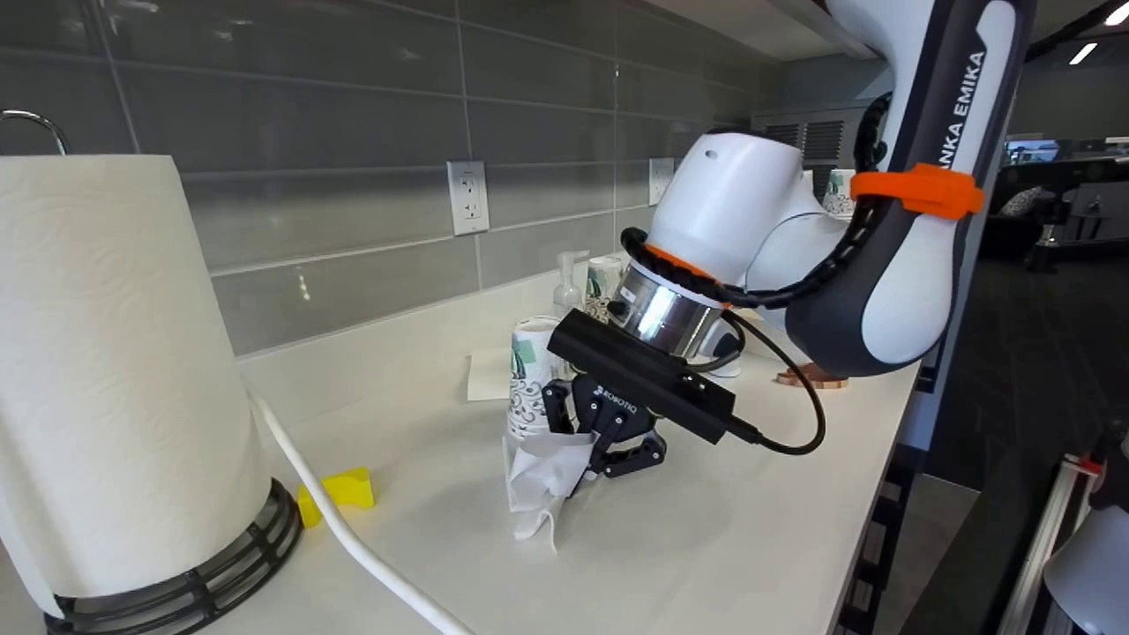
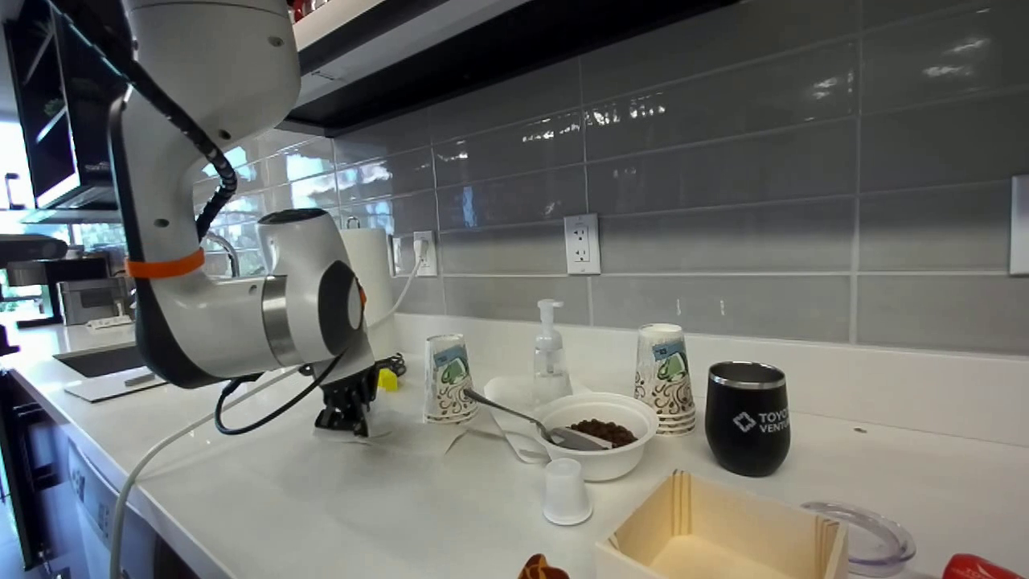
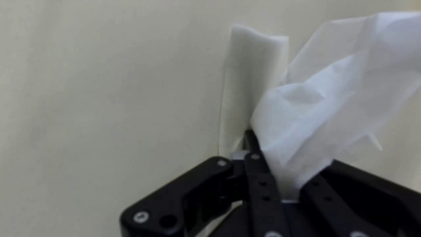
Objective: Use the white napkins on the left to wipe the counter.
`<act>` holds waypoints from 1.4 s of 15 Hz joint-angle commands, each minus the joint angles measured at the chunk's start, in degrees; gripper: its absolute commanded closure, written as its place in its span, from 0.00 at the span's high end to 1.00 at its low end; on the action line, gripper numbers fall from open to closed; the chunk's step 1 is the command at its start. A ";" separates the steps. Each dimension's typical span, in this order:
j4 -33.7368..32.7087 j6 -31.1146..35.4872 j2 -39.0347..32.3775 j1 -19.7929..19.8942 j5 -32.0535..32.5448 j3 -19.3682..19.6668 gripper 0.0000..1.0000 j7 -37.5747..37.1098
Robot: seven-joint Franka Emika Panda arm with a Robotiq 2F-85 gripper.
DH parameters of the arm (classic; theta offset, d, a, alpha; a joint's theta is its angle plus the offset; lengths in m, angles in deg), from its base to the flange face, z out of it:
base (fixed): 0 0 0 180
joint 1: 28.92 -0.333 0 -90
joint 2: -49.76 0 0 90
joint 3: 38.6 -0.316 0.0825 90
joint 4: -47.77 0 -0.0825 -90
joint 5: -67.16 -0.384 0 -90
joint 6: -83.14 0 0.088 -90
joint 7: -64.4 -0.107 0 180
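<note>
A crumpled white napkin [image 1: 545,472] hangs from my gripper [image 1: 584,467] and its lower end meets the white counter [image 1: 706,529] in an exterior view. In the wrist view the napkin [image 3: 315,98] runs up between the dark fingers and spreads to the right. The gripper [image 3: 279,161] is shut on it; the right fingertip is hidden behind the napkin. A folded part also lies beside the left finger, over the counter [image 3: 115,98]. In an exterior view the gripper [image 2: 344,426] points down, low at the counter [image 2: 305,498].
A paper towel roll [image 1: 123,379], white cable [image 1: 362,551] and yellow block [image 1: 348,489] stand or lie near the gripper. Patterned paper cups [image 1: 529,379] are close behind it. A bowl [image 2: 599,462], soap dispenser [image 2: 550,366], black tumbler [image 2: 748,422] and wooden box [image 2: 723,535] are further along.
</note>
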 commanded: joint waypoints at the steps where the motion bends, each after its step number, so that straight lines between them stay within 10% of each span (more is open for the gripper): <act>1: -0.55 4.12 -8.27 7.75 9.65 -7.42 0.01 -2.60; 9: 1.50 -4.24 -5.47 24.41 26.38 -20.87 0.01 -18.28; 21: 1.35 -17.67 -6.88 49.36 27.25 -44.69 0.01 -23.98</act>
